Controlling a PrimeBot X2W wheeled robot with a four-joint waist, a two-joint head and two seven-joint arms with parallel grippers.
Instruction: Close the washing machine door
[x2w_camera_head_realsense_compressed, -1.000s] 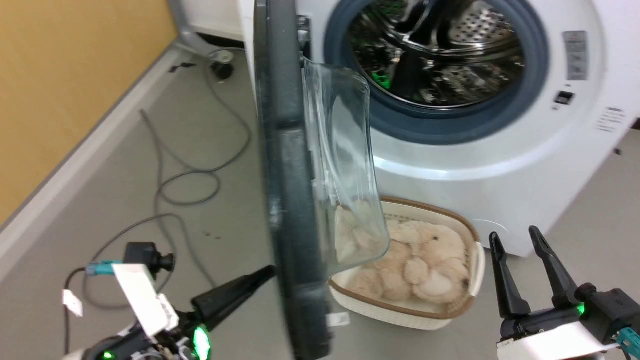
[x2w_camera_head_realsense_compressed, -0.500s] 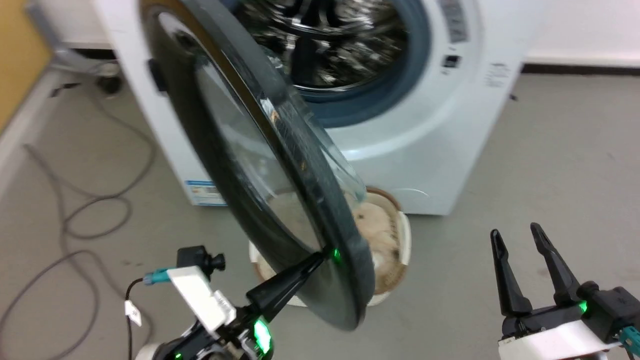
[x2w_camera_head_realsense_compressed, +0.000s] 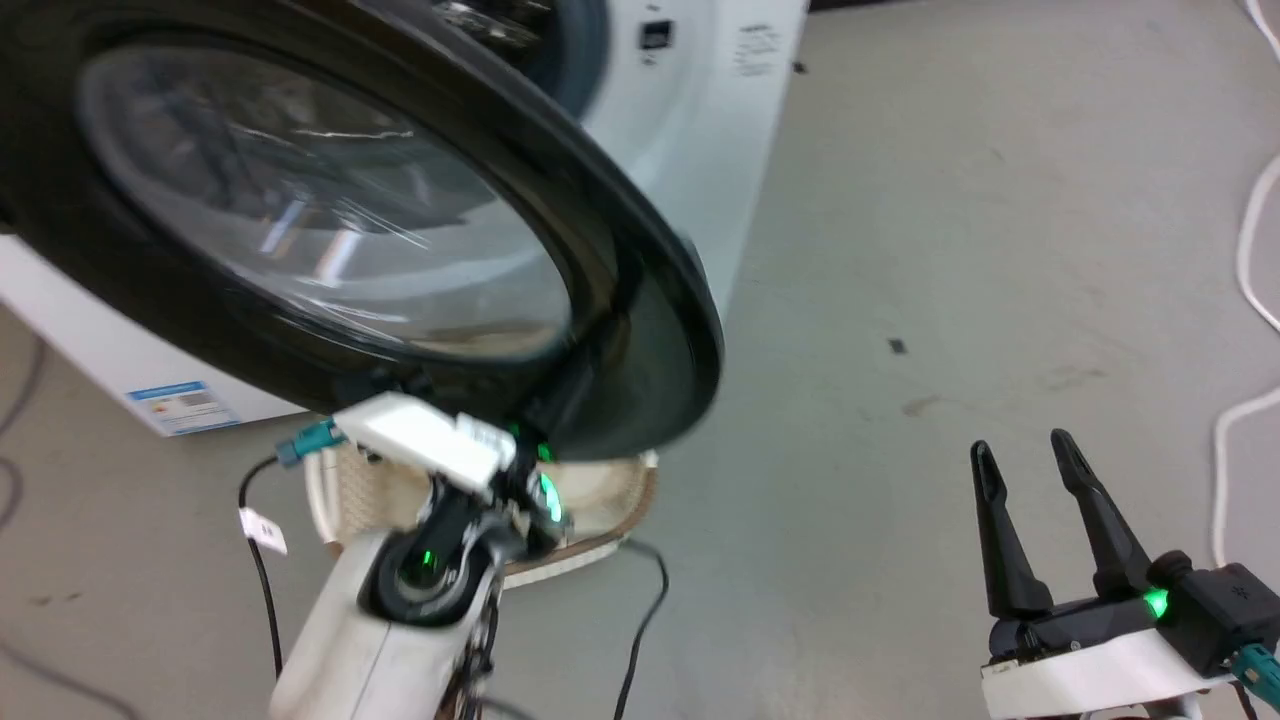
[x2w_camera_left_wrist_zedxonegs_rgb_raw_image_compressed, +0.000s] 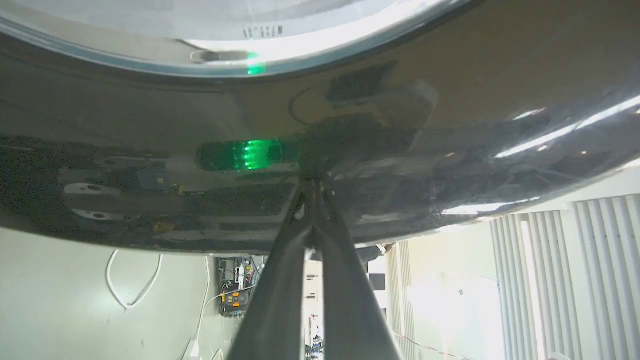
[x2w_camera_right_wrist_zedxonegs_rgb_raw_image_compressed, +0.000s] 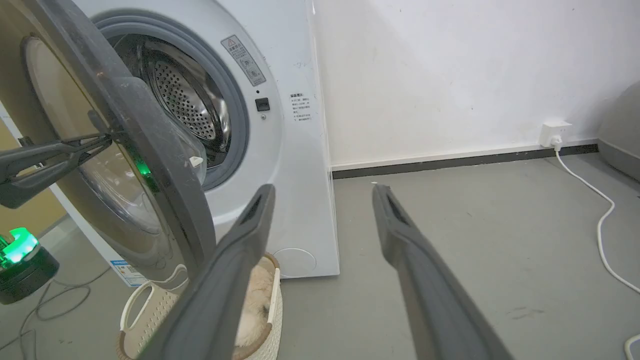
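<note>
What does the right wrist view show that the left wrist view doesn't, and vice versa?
Right wrist view: the washing machine, its steel drum uncovered, the basket below, the right gripper open. Left wrist view: close up, the fingertips meeting on the glossy rim. Both: the washing machine door with the left gripper pressed against it.

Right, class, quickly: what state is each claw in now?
Left claw: closed, empty, tips against the large round black-rimmed glass door.
Right claw: open, empty.

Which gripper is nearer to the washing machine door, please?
Left. The left gripper touches the door on its dark rim; the right gripper hangs open, well apart from it.
</note>
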